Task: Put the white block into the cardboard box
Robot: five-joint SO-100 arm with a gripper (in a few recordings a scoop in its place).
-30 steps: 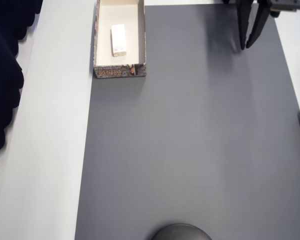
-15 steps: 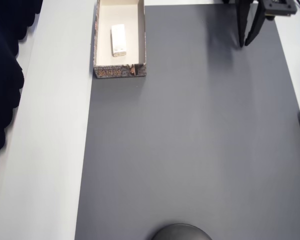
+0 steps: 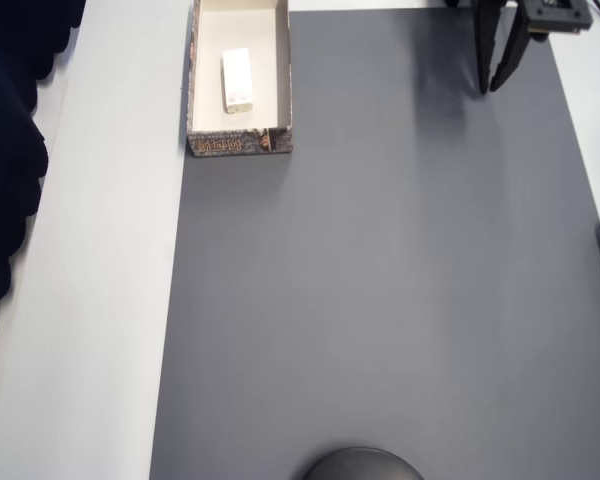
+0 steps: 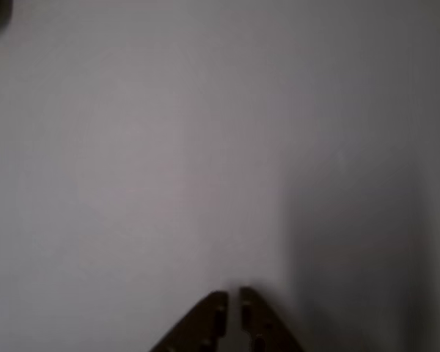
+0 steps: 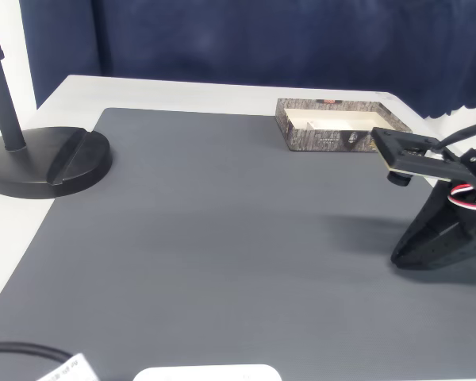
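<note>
The white block (image 3: 238,80) lies inside the cardboard box (image 3: 281,70), so keep the gripper (image 3: 491,88), fingers together and empty, well away from that box while you park.

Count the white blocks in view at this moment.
1. The white block lies inside the cardboard box at the top left of the overhead view, apart from the gripper. The box wall hides its floor in the fixed view.

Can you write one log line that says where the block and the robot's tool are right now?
white block: lying inside cardboard box | tool: shut, empty, over grey mat, apart from box | task: looks done
</note>
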